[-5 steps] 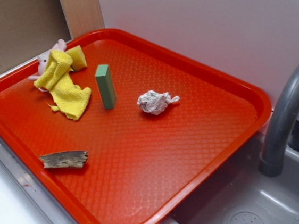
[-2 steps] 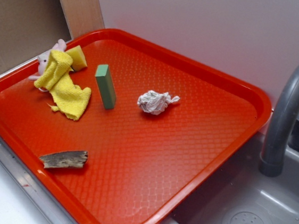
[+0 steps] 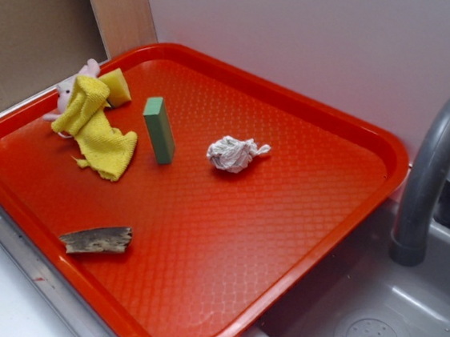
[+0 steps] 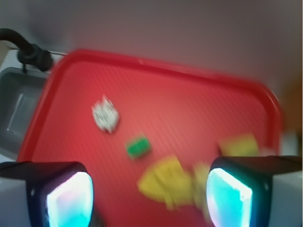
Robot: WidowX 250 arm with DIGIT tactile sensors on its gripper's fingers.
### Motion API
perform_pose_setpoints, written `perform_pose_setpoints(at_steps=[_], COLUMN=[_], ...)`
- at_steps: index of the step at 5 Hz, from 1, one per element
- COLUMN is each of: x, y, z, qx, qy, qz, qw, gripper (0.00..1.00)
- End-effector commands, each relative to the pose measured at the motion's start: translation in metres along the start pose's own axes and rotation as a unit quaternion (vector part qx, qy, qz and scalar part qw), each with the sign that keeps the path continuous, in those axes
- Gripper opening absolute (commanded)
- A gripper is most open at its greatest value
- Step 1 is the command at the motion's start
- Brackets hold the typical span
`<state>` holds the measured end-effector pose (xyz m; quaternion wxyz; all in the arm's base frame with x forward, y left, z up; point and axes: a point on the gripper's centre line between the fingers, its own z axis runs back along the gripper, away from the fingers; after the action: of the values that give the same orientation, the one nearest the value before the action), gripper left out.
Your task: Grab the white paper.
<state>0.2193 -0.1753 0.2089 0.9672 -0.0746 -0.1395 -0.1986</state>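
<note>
Exterior view puts the white paper (image 3: 233,153) near the middle of the red tray (image 3: 350,129), lying free on the textured floor with its twisted tail pointing right. Nothing touches it. The green block (image 3: 159,129) stands just to its left, apart from it; farther left the yellow cloth (image 3: 95,127) drapes over a pink-white plush toy (image 3: 71,88) and a yellow sponge (image 3: 118,86). A piece of wood (image 3: 96,239) lies well apart at the near-left edge, and a grey faucet (image 3: 438,171) rises over the sink on the right.

The gripper (image 4: 149,196) is high above the far-left corner — only a dark blur of it shows at the top edge of the exterior view. From the wrist view its fingers (image 4: 68,198) are spread wide with nothing between them.

Risks, as I judge them: the wad is light and springy, so a descent slightly off centre could nudge it aside or pinch only the tail. Coming in from the left, a finger could clip the green block and topple it — the wrist view is smeared, so alignment is hard to check.

No writing, brand or label is readable anywhere.
</note>
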Motion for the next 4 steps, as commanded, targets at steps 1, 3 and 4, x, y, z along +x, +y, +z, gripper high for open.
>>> perform_pose_setpoints(at_steps=[1, 3, 4], x=[0.027, 0.015, 0.012], y=[-0.058, -0.056, -0.052], z=[-0.054, -0.118, -0.143], qx=[-0.003, 0.021, 0.011], qy=[-0.003, 0.041, 0.066], qz=[-0.101, -0.117, -0.113], qw=[0.995, 0.992, 0.991], gripper=[1.00, 1.00, 1.00])
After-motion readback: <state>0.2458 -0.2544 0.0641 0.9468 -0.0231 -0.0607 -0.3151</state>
